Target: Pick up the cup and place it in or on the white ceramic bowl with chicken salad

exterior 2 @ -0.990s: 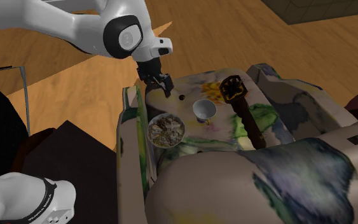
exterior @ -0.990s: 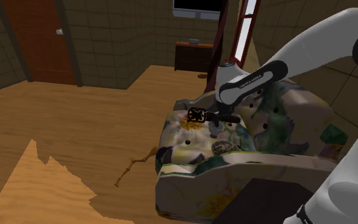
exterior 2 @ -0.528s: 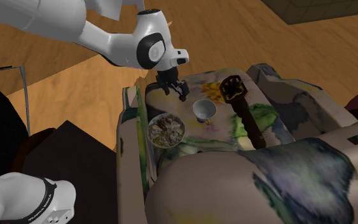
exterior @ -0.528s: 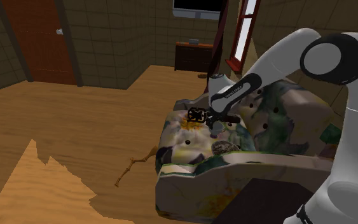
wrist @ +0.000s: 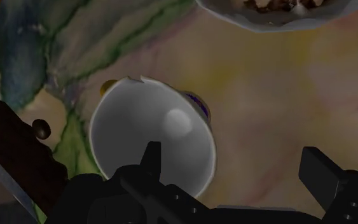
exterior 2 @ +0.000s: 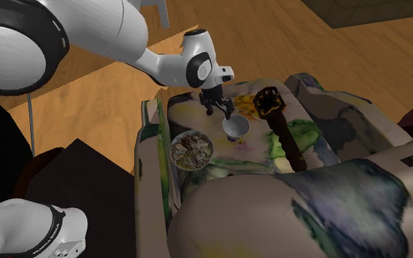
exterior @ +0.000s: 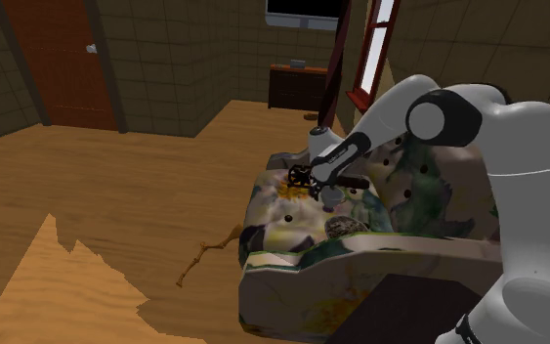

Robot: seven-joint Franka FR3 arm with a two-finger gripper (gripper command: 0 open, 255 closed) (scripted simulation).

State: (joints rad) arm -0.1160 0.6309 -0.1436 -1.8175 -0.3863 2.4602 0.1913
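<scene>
Since a second earlier, my gripper (exterior 2: pixel 221 111) had swung across the seat of the mottled sofa (exterior 2: pixel 344 205) to hang just over the cup (exterior 2: pixel 235 127), which stood upright on the cushion, where it had been all along. My fingers (wrist: pixel 151 156) stood apart, gripping nothing. One hung over the cup's hollow and the other well outside its rim.

The risk, as I judged it, was dropping a fingertip onto the rim and tipping the cup on the soft cushion. I might also nudge it into the dark long-handled tool lying just beside it.

Bare cushion lay between the cup and the bowl of chicken salad (exterior 2: pixel 172 152), which gave open room for a short carry. The bowl sat close against the armrest (exterior 2: pixel 147 168), which left little room on that side.
</scene>
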